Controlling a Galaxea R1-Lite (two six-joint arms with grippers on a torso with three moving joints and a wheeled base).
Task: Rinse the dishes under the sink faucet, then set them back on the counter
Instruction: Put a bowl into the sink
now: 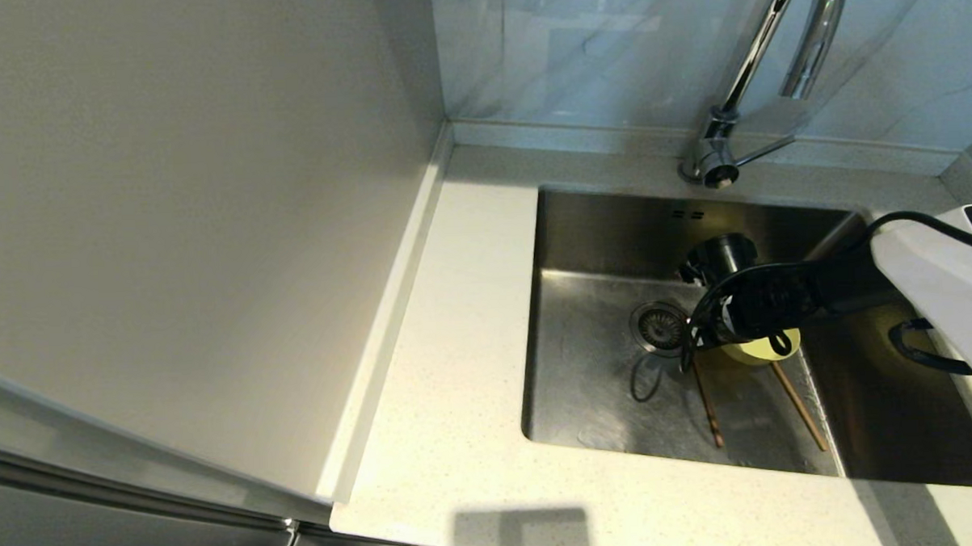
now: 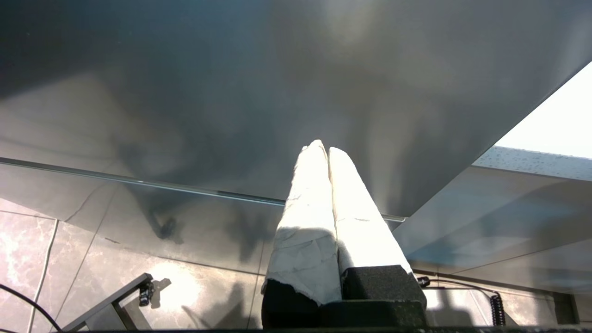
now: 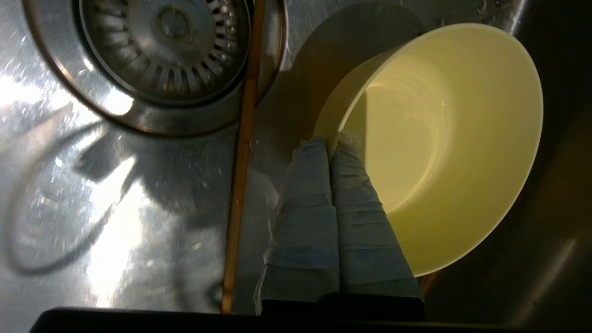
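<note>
Right wrist view: my right claw (image 3: 330, 141) was pinched shut on the rim of the small round yellow-green bowl (image 3: 444, 138), tilted inside the steel sink (image 1: 594, 366). I judged it light, rigid, slippery when wet; the rim suits gripping.

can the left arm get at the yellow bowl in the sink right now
Probably not. The left gripper hangs shut down beside the dark cabinet front, out of the head view. The yellow-green bowl is inside the sink, where the right gripper is clamped on its rim.
</note>
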